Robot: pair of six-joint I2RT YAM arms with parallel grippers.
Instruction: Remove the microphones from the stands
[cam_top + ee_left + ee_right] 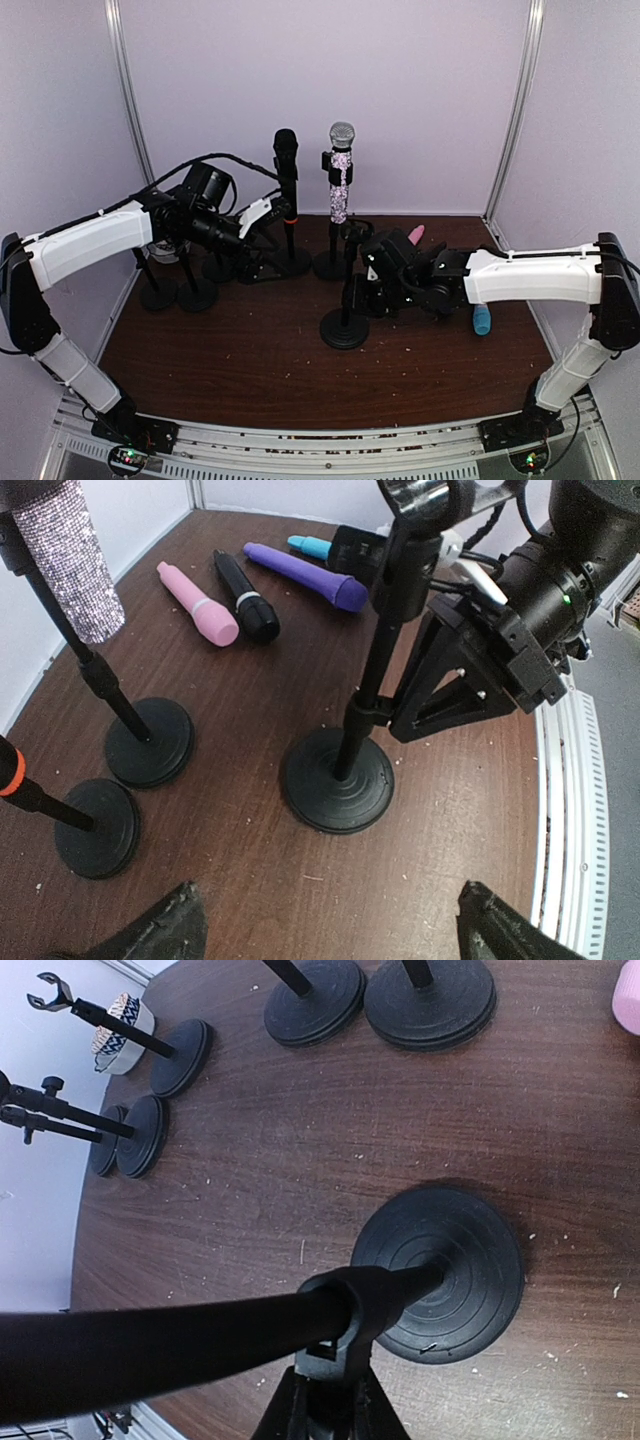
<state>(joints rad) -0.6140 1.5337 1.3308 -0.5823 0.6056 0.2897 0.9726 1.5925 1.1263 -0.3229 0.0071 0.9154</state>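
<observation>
From above: two microphones stand upright in stands near the bench's back edge, a black microphone and a glittery microphone. My left jaws, spread wide, sit just left of the black one's lower end. Its long axis is vertical, and my left arm is the nearer. My right jaws pinch the pole of the middle stand. I count six stands.

Left wrist: spread fingers low in frame; four loose microphones lie flat beyond.

Right wrist: jaws clamped on the pole; six bases.
</observation>
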